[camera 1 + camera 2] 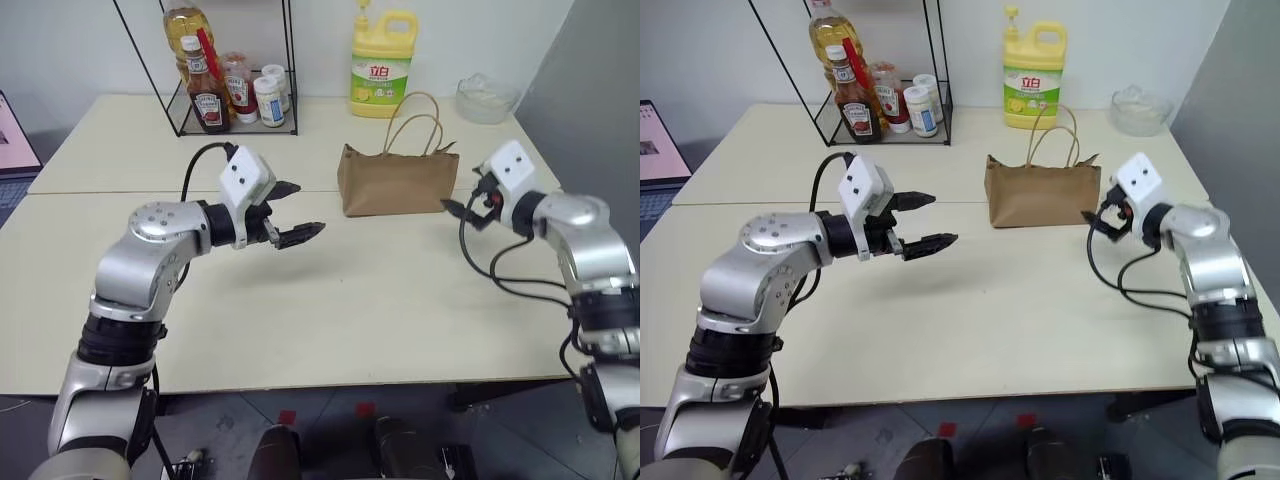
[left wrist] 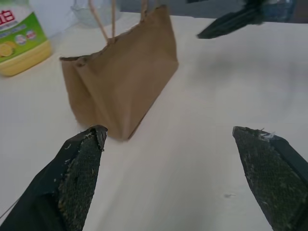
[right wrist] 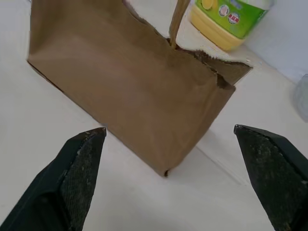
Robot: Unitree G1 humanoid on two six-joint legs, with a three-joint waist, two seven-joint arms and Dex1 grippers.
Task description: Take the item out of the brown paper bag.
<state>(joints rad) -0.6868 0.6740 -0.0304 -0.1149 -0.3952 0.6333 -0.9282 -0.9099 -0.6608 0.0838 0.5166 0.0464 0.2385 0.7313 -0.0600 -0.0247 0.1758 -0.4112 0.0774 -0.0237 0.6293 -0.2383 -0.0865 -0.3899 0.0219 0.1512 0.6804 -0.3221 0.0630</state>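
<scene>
The brown paper bag [image 1: 397, 182] stands upright at centre-right of the frame on the cream table [image 1: 330, 320], twine handles raised; the soda bottle isn't visible. Left gripper [image 1: 296, 212] hovers at centre-left, fingers spread wide. Right gripper [image 1: 462, 208], fingers wide apart, sits beside the bag's right end. A yellow detergent jug [image 1: 381, 64] stands behind.

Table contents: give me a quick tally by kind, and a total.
Brown paper bag: 1
Yellow detergent jug: 1
Glass bowl: 1
Wire rack: 1
Bottles and jars in the rack: 5, though partly overlapping
Total: 9
</scene>
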